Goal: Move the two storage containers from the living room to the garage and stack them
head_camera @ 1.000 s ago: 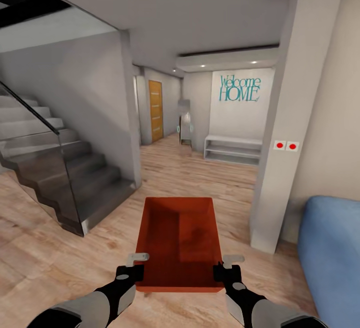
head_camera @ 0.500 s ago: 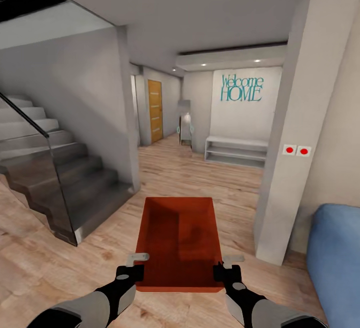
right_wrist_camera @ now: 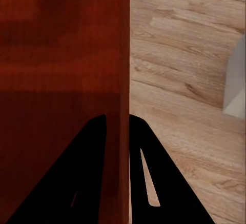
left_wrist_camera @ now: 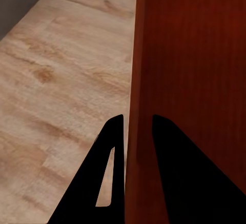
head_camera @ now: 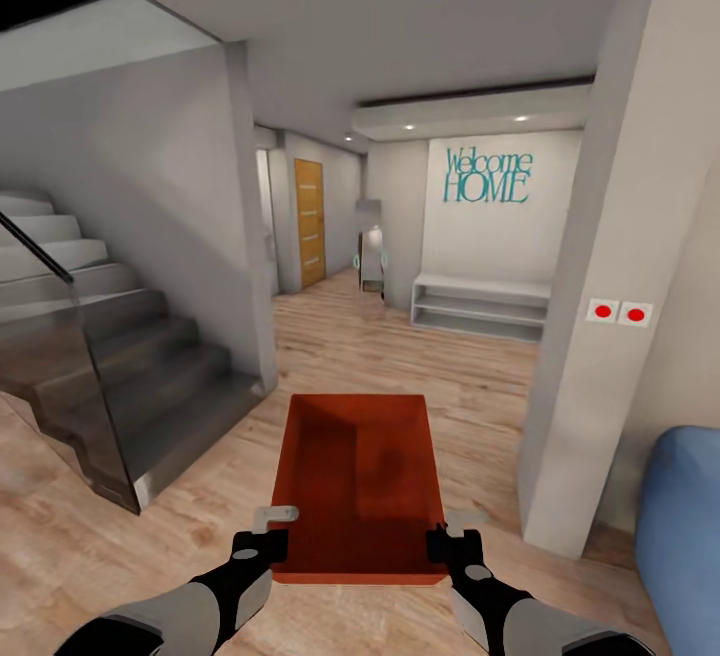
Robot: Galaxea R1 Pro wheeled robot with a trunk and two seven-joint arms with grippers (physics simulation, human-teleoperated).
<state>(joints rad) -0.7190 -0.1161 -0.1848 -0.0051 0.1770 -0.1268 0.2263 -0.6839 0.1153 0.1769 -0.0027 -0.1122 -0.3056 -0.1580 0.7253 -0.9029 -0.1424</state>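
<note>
Light wood plank flooring [head_camera: 400, 356], grey staircase [head_camera: 110, 376], both jaws clamping orange-red storage container [head_camera: 360, 476] walls

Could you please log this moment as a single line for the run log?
phase: carrying | bin: held over wood floor | left gripper: fingers pinch bin wall | right gripper: same | ahead: hallway, stairs on the left

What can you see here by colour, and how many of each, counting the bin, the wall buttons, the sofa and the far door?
Orange-red: 1, the storage container
Red: 2, the round wall buttons
Blue: 1, the sofa
Yellow-brown wood: 1, the door
Total: 5
</note>
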